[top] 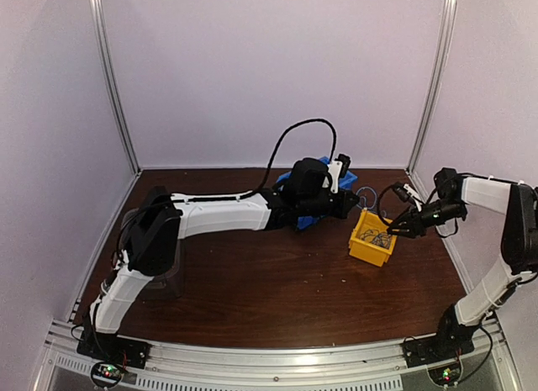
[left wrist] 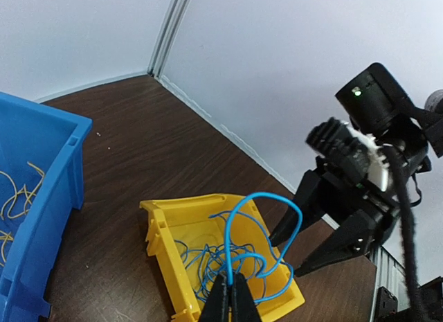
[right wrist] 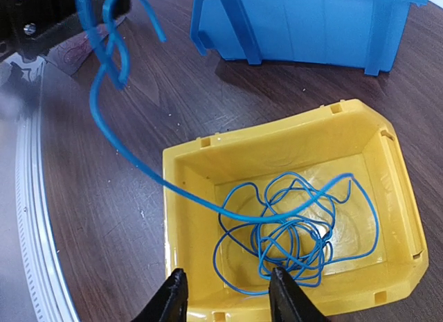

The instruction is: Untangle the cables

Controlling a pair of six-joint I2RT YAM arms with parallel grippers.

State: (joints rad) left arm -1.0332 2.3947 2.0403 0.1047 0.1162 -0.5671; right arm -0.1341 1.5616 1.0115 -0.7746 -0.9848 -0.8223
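Pinching one blue cable point(left wrist: 273, 197) between its fingers, the left gripper point(left wrist: 230, 286) hung over the yellow bin point(left wrist: 166, 232), jaws fully together on the strand. The cable rose from the grip in a tall loop and dropped back into the tangle of blue cables point(right wrist: 291, 228) on the bin floor. From the right wrist view, that raised strand crossed the bin's left wall on its way up and out.

The right gripper point(right wrist: 230, 298) stood roughly half open with nothing between its fingers. It was poised above the bin's right wall and touched no cable that I could see.

The blue bin point(right wrist: 304, 24) sat just behind the yellow one, with a strip of wood showing between them. Yellow-orange cables point(left wrist: 17, 197) lay inside it.

On the table point(top: 252, 290), dark wood, a wide stretch ran from the bins back to the arm bases and off to the left. The right wall point(top: 487, 113) was near the yellow bin's side, and the right arm filled most of that gap. Both grippers were close together over the same bin.
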